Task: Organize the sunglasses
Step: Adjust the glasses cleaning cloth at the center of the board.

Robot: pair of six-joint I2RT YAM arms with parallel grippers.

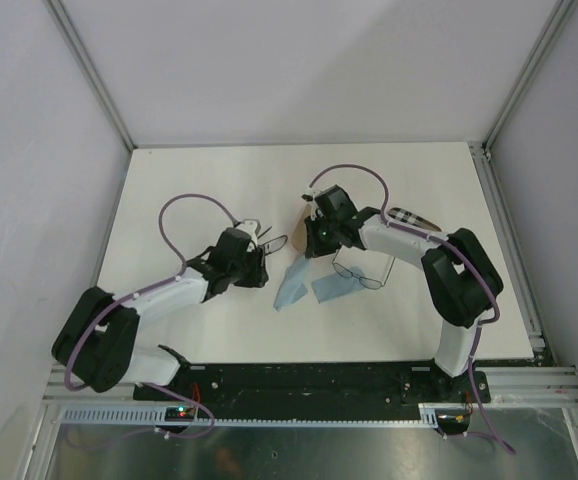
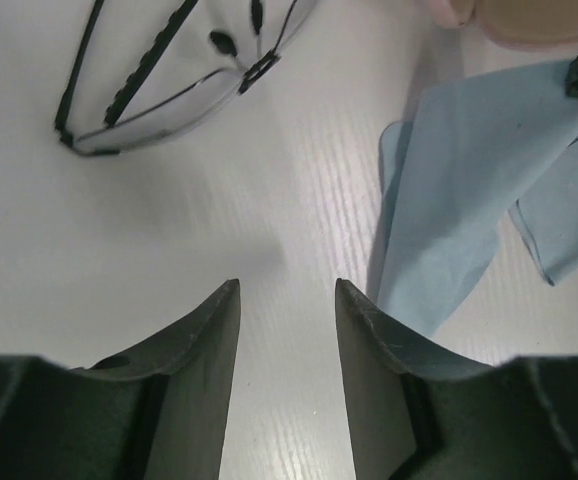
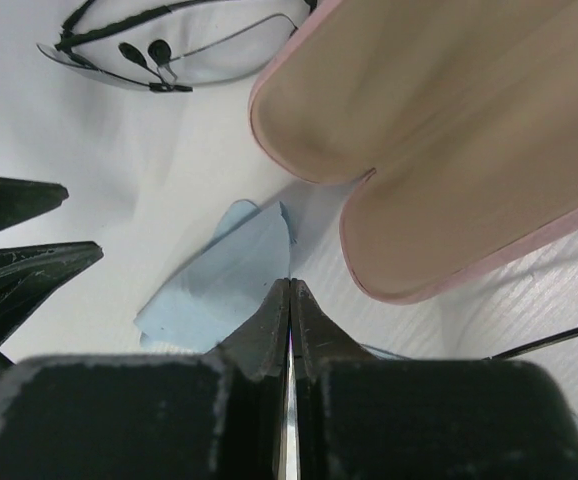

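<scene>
The black-rimmed sunglasses (image 2: 169,80) lie open on the white table, just beyond my left gripper (image 2: 287,290), which is open and empty above bare table. They also show in the right wrist view (image 3: 169,50) and the top view (image 1: 258,231). The wire pair with rounder lenses (image 1: 359,272) lies under my right forearm. My right gripper (image 3: 290,284) is shut on an edge of the light blue cloth (image 3: 219,285), which hangs from it (image 2: 469,190). In the top view the left gripper (image 1: 260,252) and right gripper (image 1: 309,248) are close together.
An open pink case with a tan lining (image 3: 449,130) (image 2: 529,20) lies just ahead of the right gripper, between the two grippers. A black-and-white checkered case (image 1: 414,218) lies at the right. A second fold of blue cloth (image 1: 334,287) lies beside the wire pair.
</scene>
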